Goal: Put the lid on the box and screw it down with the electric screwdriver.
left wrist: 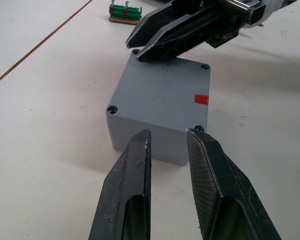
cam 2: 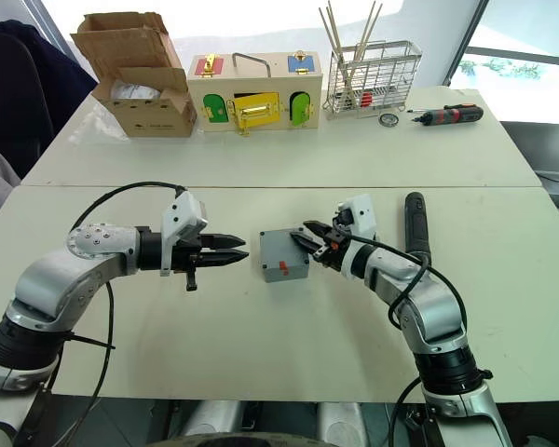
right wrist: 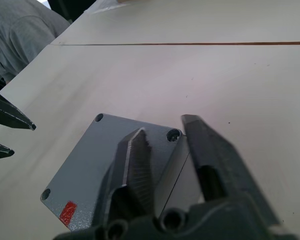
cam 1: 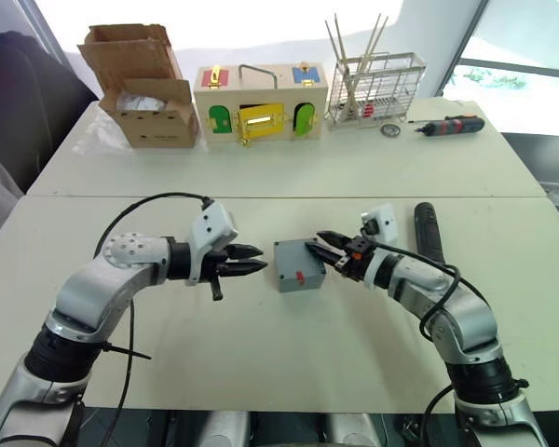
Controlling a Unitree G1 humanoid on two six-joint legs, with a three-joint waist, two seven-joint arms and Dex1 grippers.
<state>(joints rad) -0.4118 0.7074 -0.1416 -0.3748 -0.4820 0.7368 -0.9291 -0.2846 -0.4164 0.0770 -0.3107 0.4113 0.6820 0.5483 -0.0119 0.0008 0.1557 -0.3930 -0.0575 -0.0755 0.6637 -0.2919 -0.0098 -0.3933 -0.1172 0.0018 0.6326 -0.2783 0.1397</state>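
Left gripper [cam 1: 258, 260] hovers just left of the box [cam 1: 298, 265], fingertips aimed at it and not touching; its two fingers [left wrist: 127, 190] stand slightly apart with nothing between them.

Box sits on the near table [cam 1: 261, 363], roughly midway between the two grippers. The lid [left wrist: 162, 95] lies on top of it, grey, screw holes visible at the corners, a small red mark toward one edge. In the right wrist view the lid looks slightly skewed against the box body at the corner near the fingers; whether it is fully seated cannot be told.

Right gripper [cam 1: 324, 250] is at the box's right-hand far corner, fingers parted. One fingertip [right wrist: 137, 150] rests over the lid's top near a corner hole; the other runs down outside the box wall. Whether they actually pinch the lid cannot be told.

Electric screwdriver [cam 1: 428, 235], black, lies flat on the table right of the box, beyond the right arm, well apart from both grippers.

On the far table behind the box: cardboard box [cam 1: 144, 88] to its left, wooden box with coloured doors [cam 1: 261, 102] straight behind, wire rack [cam 1: 373, 88] holding sticks to the right, then a red-and-black screwdriver [cam 1: 452, 125] farther right.
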